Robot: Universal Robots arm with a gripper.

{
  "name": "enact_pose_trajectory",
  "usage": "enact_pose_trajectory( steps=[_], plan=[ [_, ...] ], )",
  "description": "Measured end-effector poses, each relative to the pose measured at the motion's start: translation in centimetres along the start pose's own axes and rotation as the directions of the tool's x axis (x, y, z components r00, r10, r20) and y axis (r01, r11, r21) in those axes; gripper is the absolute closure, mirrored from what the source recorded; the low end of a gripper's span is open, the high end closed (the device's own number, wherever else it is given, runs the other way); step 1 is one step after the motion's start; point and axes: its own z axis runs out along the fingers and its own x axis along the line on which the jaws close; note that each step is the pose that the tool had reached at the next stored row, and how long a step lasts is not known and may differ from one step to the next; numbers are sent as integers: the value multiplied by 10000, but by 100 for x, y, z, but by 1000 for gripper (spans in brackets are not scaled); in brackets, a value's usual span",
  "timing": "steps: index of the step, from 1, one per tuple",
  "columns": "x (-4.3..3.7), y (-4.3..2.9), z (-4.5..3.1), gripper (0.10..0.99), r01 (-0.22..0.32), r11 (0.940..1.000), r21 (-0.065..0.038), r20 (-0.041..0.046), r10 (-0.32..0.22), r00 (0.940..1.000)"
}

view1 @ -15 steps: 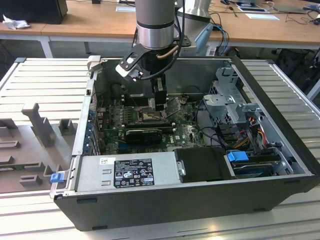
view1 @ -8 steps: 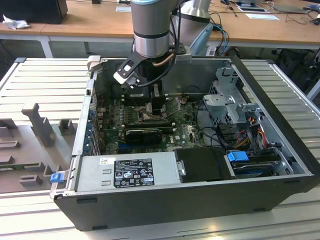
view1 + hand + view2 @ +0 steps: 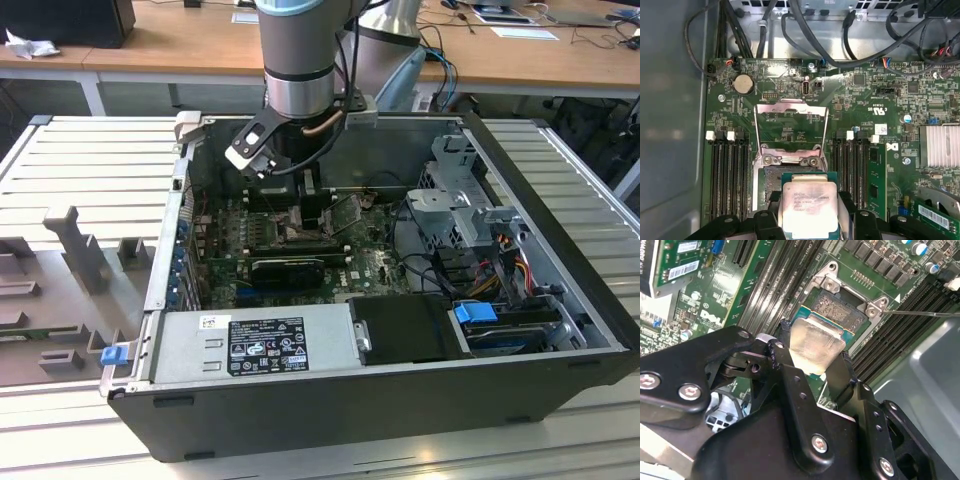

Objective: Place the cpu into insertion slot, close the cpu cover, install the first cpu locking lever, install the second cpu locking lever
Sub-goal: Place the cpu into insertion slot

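My gripper (image 3: 812, 362) is shut on the cpu (image 3: 815, 346), a pale silver square chip with a green edge, held flat between the two black fingers (image 3: 840, 380). The chip hangs over the insertion slot (image 3: 837, 307), whose gold-grey centre still shows past the chip's far edge; I cannot tell whether they touch. In the first wrist view the cpu (image 3: 810, 207) covers most of the insertion slot (image 3: 790, 174). The cpu cover (image 3: 791, 102) stands swung open beyond its hinge, with board showing through its window. In the exterior view the gripper (image 3: 300, 205) reaches down into the case beside the raised cpu cover (image 3: 345, 212).
Black memory slots (image 3: 727, 175) flank the socket on both sides. A thin lever rod (image 3: 920, 314) sticks out beside the socket. A finned heatsink (image 3: 940, 145), cables (image 3: 805, 30), the drive cage (image 3: 460, 200) and the power supply (image 3: 260, 340) crowd the case.
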Motion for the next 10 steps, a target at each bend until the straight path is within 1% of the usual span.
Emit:
enact_pose_trajectory(
  steps=[6,9,10],
  plan=[
    [29,-52,75,557,1,10000,-5,1,-1,10000],
    [83,-66,159,557,-46,10000,-5,6,46,10000],
    [89,-67,174,557,-60,10000,-6,5,60,10000]
  ],
)
